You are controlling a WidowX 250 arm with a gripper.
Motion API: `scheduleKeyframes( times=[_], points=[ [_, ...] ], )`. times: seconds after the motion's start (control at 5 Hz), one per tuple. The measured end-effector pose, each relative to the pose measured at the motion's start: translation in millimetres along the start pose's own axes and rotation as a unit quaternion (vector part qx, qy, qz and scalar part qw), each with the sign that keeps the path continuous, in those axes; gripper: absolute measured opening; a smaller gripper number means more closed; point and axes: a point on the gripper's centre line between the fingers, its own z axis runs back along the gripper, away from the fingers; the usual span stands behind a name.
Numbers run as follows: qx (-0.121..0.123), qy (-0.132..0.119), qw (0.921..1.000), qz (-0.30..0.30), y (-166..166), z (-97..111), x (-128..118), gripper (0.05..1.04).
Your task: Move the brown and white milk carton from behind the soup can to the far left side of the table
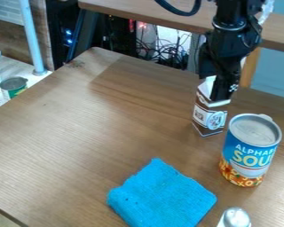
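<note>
Your gripper [221, 95] partly hid the carton [208, 119] beside the soup can [250, 148]. You couldn't tell how open it was or if it held anything. A shaker [235, 217] near the can was cut off.

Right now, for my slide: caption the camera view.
Gripper at a carton, soup can beside it, blue cloth on the wooden table.
</note>
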Motion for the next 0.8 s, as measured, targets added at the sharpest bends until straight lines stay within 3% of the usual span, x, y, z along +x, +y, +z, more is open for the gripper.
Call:
scheduleKeyframes(
  times=[0.2, 0.6, 0.8],
  points=[
    [0.001, -0.002, 1.0, 0.009, -1.1, 0.2, 1.6, 1.001],
    [-0.009, 0.027, 0.9994, 0.021, -0.3, -21.6, 4.0, 1.001],
    [-0.012, 0.032, 0.9991, 0.023, 0.0, -26.8, 5.4, 0.926]
  ],
)
